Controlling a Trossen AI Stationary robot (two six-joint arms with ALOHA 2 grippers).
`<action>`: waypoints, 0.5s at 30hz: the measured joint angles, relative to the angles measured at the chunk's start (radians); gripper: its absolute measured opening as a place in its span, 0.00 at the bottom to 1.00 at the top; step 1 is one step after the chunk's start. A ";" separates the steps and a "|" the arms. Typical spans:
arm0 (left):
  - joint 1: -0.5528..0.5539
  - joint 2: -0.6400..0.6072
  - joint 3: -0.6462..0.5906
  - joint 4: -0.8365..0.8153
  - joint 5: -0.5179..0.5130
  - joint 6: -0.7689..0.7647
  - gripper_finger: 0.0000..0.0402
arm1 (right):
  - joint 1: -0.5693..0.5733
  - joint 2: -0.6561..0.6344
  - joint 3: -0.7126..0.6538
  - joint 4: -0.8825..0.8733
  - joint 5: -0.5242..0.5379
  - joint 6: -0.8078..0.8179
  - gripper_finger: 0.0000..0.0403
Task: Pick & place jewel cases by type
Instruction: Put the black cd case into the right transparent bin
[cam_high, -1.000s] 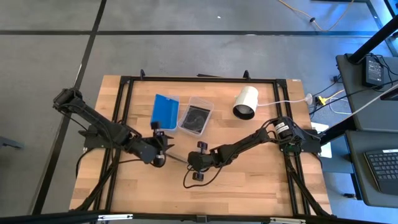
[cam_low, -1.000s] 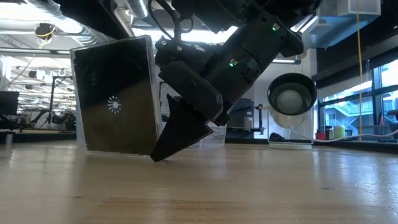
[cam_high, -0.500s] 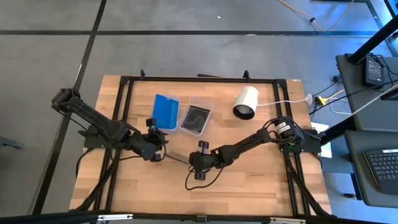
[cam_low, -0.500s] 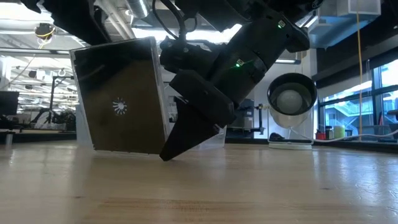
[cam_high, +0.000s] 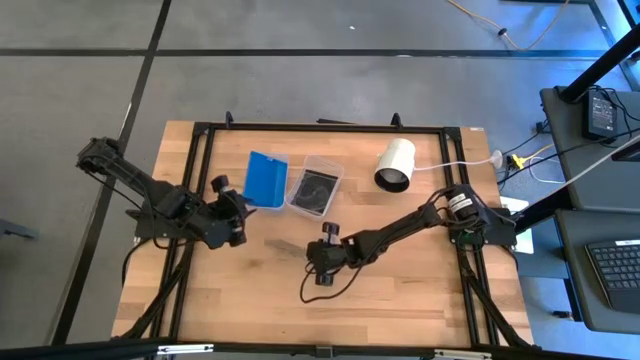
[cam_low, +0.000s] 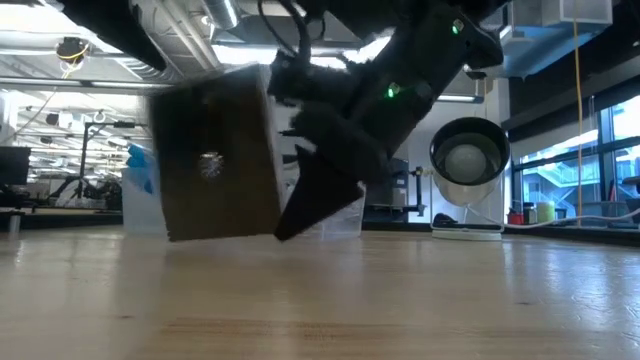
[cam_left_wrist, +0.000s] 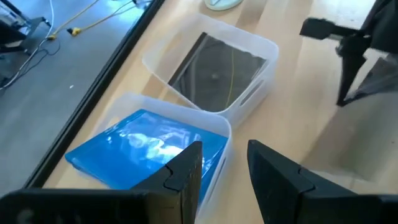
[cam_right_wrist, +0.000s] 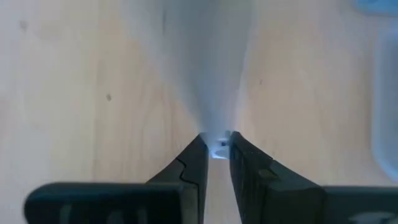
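Dark, rigid plastic, 1 jewel case (cam_low: 215, 155) hangs tilted off the table near the clear tubs (cam_left_wrist: 214, 71), pinched edgewise by the right gripper (cam_right_wrist: 216, 149); slippery, probably brittle. Left gripper (cam_left_wrist: 225, 171) hangs spread.

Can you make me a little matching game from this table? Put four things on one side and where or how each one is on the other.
Things:
1. blue cases
2. white cylinder
3. left gripper
4. right gripper

Place or state:
A. lying on its side, towards the table's far right
B. open, holding nothing
C. inside a clear tub
D. pinching the edge of a dark case

Pairs: 1-C, 2-A, 3-B, 4-D
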 joint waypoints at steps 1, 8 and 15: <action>0.000 0.000 0.000 -0.004 -0.003 -0.005 0.31 | 0.000 -0.009 0.001 -0.002 -0.002 0.009 0.15; 0.000 0.000 0.000 -0.043 -0.008 -0.018 0.31 | 0.000 -0.055 0.000 -0.038 -0.018 0.011 0.13; 0.000 0.001 0.000 -0.059 -0.008 -0.018 0.31 | 0.001 -0.077 0.001 -0.060 -0.011 0.010 0.13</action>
